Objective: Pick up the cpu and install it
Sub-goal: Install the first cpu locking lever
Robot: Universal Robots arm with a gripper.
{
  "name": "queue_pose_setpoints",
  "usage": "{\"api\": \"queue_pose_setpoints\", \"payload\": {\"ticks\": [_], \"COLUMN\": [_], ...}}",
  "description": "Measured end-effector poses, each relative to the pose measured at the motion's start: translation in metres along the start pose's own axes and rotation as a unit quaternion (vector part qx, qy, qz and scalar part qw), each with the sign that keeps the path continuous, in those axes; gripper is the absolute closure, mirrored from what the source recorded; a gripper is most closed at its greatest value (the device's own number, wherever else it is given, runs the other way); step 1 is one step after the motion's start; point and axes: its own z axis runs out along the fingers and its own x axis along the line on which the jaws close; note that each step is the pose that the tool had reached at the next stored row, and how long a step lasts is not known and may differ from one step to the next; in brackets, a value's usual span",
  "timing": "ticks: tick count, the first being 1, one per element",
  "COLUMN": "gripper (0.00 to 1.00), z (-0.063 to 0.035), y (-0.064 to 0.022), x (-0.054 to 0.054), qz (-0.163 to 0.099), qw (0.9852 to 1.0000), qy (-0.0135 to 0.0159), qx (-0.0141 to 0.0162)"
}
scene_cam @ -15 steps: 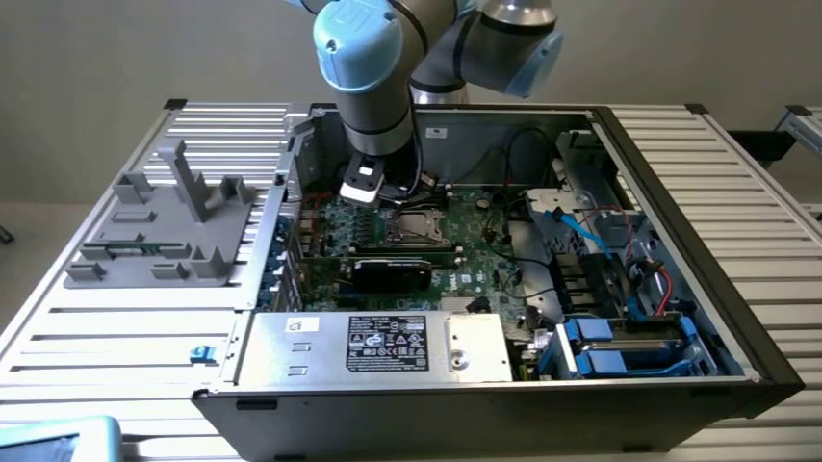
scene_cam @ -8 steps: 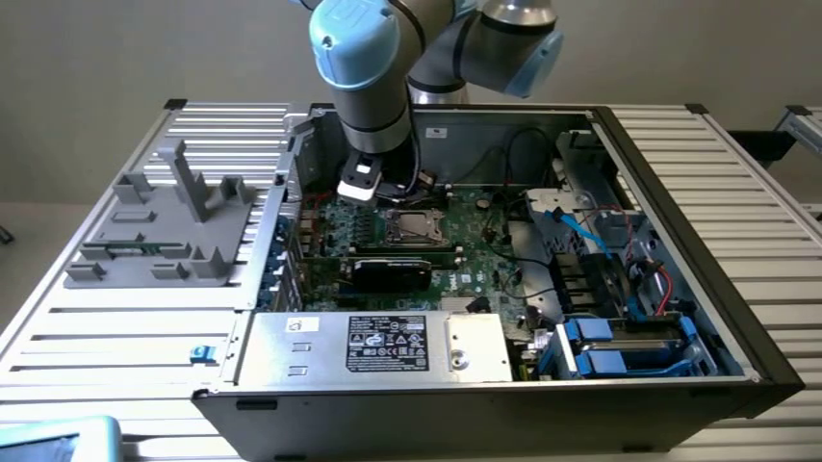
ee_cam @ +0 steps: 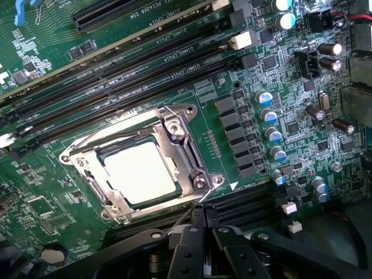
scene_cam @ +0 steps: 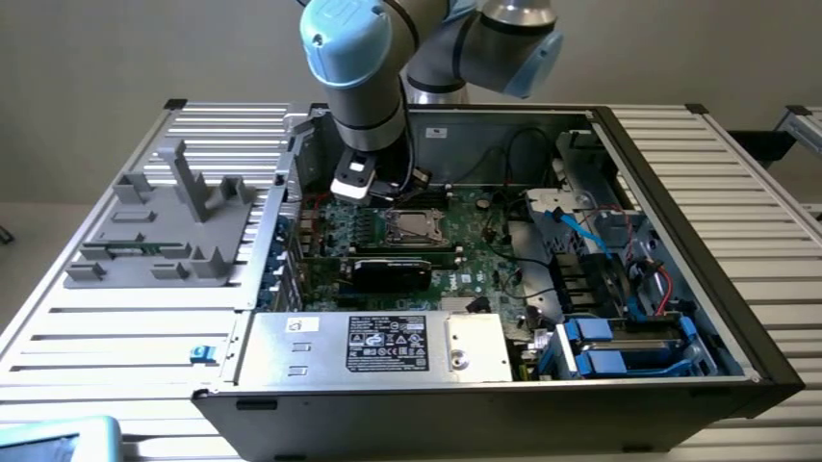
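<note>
The cpu, a pale shiny square, lies flat inside the metal socket frame on the green motherboard. In the exterior view the cpu sits mid-board inside the open computer case. My gripper hangs just off one corner of the socket frame, its black fingers pressed together. A thin wire lever runs past the fingertips; it is not pinched. In the exterior view the gripper is low over the board, to the exterior view's left of the socket.
Long black memory slots run beside the socket and capacitors stand on its other side. A black card and the silver power supply lie nearer the case front. A grey fixture with upright posts stands on the slatted table.
</note>
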Motion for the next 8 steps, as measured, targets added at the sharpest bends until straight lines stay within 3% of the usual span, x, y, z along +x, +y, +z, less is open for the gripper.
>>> {"api": "queue_pose_setpoints", "payload": {"ticks": [5,8], "gripper": [0.88,0.88], "z": [-0.0001,0.0006], "y": [0.0005,0.0009], "x": [-0.0013,-0.0014], "qz": [0.001,0.001], "qw": [1.0000,1.0000], "qy": [-0.0019,-0.0022], "qx": [0.0049,0.0060]}}
